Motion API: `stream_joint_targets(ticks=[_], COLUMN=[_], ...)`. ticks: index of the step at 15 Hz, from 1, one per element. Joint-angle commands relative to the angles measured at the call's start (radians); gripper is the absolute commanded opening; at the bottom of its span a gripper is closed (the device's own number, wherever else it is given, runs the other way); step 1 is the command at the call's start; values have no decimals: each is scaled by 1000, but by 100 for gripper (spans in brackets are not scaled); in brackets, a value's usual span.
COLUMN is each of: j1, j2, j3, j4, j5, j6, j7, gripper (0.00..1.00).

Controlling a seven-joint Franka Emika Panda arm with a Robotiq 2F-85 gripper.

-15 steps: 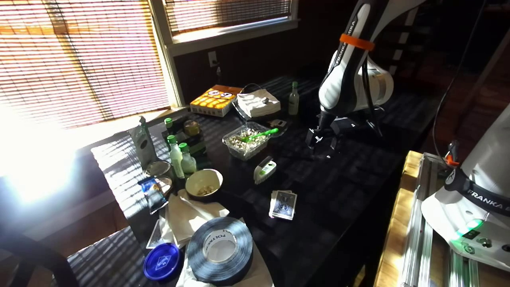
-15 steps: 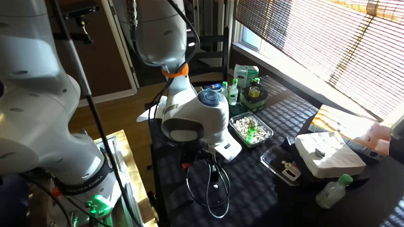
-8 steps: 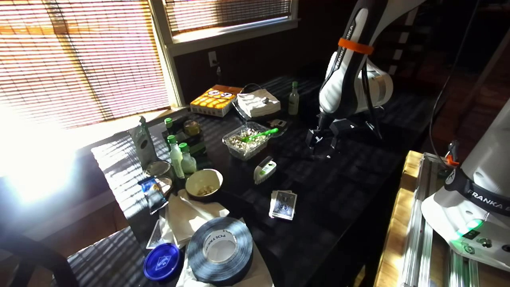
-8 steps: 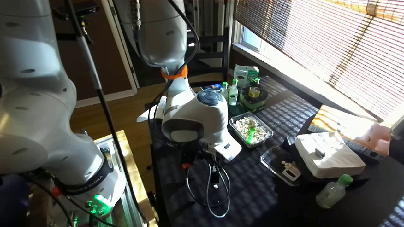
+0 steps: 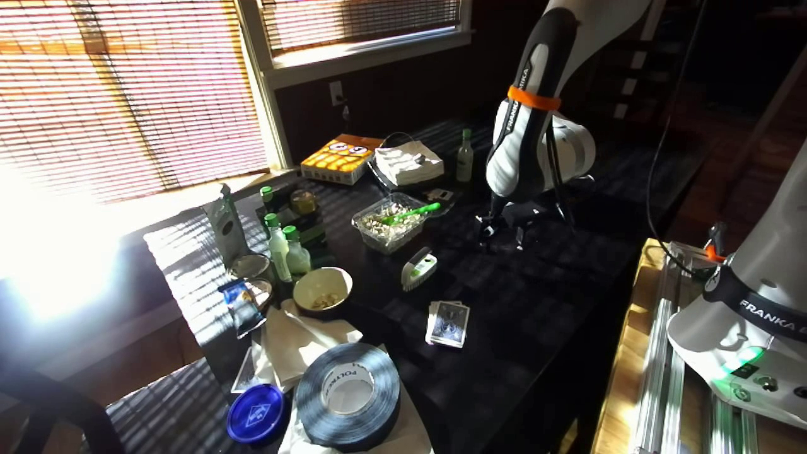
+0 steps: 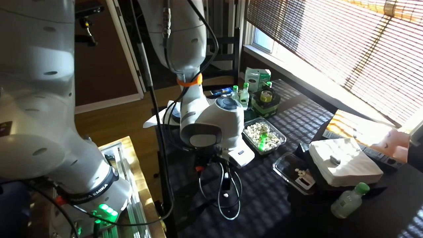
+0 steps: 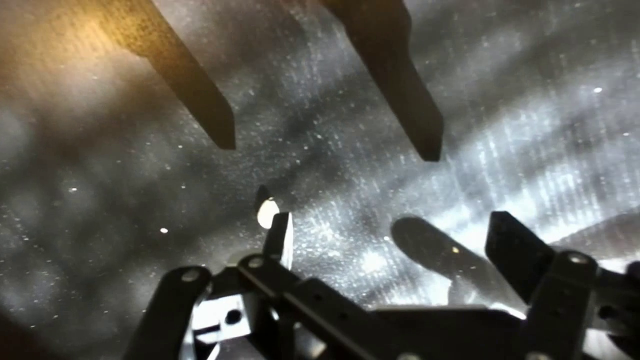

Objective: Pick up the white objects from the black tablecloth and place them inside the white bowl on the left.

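Note:
A tiny white bit (image 7: pixel 267 214) lies on the black tablecloth (image 7: pixel 325 125) in the wrist view, just outside the left fingertip, partly covered by it. It also shows in an exterior view (image 6: pixel 225 195), close to the gripper. My gripper (image 7: pixel 390 215) is open, with nothing between its fingers, low over the cloth; it also shows in an exterior view (image 5: pixel 501 239). Smaller white specks are scattered over the cloth in the wrist view. The cream-white bowl (image 5: pixel 318 285) stands far to the left of the gripper in that exterior view, with some small pale pieces at its bottom.
A clear container (image 5: pixel 388 236) with a green spoon, a brush (image 5: pixel 419 270) and playing cards (image 5: pixel 449 325) lie between gripper and bowl. A clear lid (image 6: pixel 292 173), a napkin stack (image 6: pixel 343 162) and a bottle (image 6: pixel 348 201) stand nearby. A tape roll (image 5: pixel 347 396) lies in front.
The arm and gripper have shifted left and slightly down in an exterior view, and a little to the right at the arm in the opposite exterior picture. The bowl and other objects have not moved.

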Motion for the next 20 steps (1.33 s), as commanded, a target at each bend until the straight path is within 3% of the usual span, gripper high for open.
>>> stream_joint_targets(ticks=[1, 3, 6, 10, 14, 20], j1=[-271, -426, -485, -411, -371, -364], j2=[-41, -18, -2, -19, -17, 5], j3=[225, 308, 288, 207, 212, 239], j4=[48, 65, 54, -16, -75, -98], j5=[168, 181, 145, 125, 159, 160], j6=[-109, -127, -115, -13, 135, 224], j7=[-245, -341, -381, -316, -309, -292], gripper=[100, 100, 100, 100, 100, 100])
